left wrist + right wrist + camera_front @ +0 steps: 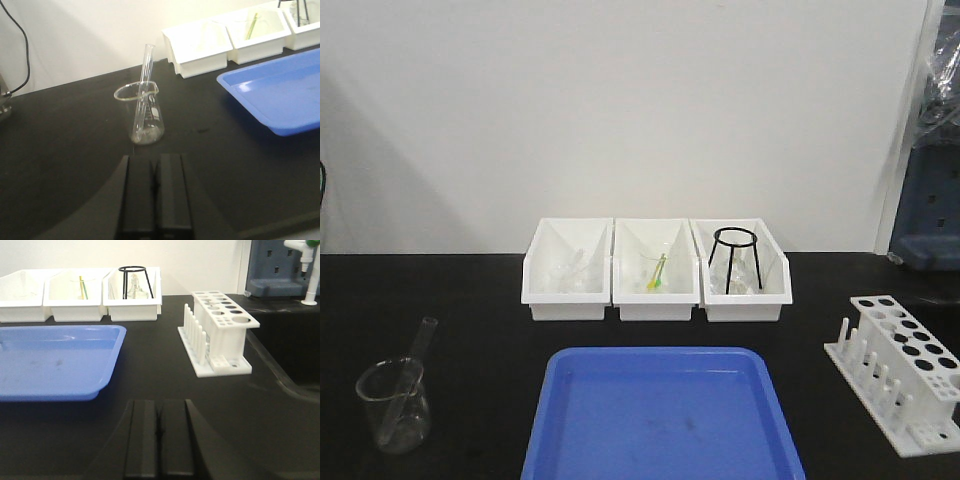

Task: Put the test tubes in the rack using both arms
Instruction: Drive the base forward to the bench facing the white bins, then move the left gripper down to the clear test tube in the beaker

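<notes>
While the left gripper (155,164) hangs low over the black counter (470,300), its two black fingers (139,195) are pressed flat against each other. Just past them stands a glass beaker (146,117), near the left front corner of the counter. One test tube (144,80) stands inside the beaker. It leans, with its bottom on the beaker floor and its side on the rim. Its open top sticks out well above the beaker.

The right gripper (159,407) hangs low on the other side. Its fingers are pressed together too. The white rack (220,332) sits ahead of it, near the right edge of the counter, well apart from the beaker. The rack has round holes in its top and a row of pegs along the side that faces the middle of the counter.

A blue tray (665,420) lies at the front edge, in the middle, between the beaker and the rack. It touches neither. Three white bins (657,310) stand side by side at the back edge, by the wall (620,100). The right bin holds a black ring stand (734,255). The middle bin holds a thin yellow-green stick (657,272). The left bin holds some clear things, too blurry to name.
</notes>
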Robot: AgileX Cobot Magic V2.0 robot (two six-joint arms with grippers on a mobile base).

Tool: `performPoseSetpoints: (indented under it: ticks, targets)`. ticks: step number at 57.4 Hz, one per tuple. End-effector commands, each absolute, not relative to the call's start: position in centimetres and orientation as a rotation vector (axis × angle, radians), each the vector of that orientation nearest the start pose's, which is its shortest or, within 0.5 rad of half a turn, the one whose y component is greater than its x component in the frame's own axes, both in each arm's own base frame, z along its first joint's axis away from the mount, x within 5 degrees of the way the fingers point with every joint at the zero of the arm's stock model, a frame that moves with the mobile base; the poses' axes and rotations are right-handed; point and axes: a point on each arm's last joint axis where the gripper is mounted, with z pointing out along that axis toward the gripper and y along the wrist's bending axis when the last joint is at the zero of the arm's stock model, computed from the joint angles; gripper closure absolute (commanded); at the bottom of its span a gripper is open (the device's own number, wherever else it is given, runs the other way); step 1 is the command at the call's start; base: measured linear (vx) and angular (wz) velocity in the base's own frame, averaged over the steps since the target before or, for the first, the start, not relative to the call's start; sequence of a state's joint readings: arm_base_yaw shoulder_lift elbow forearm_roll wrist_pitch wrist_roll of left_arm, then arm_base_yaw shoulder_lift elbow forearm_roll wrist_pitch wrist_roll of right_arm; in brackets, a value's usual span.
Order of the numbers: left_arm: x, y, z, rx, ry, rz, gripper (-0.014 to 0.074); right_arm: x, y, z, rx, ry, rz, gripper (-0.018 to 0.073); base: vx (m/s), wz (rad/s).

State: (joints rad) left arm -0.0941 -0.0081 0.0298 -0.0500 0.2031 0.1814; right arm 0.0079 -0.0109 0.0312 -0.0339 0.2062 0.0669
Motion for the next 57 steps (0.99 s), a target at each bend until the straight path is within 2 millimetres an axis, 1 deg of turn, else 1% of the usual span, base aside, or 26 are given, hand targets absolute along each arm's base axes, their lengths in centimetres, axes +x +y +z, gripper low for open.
performPoseSetpoints:
  ticks: [1, 28, 57]
  targets:
    - [5.67, -0.58, 18.40, 0.179, 1.635, 0.018, 0.0617, 5.66, -0.01, 18.89, 0.011, 1.632, 0.014, 0.0567, 0.37, 0.01]
    - [5.67, -0.58, 18.40, 0.179, 1.635, 0.018, 0.0617, 5.66, -0.01, 18.89, 0.011, 1.632, 0.014, 0.0567, 0.28, -0.02]
    - [5.67, -0.58, 18.40, 0.180, 1.635, 0.019, 0.0617, 5.66, -0.01, 18.91, 0.005, 1.629, 0.007, 0.0567, 0.03, -0.01]
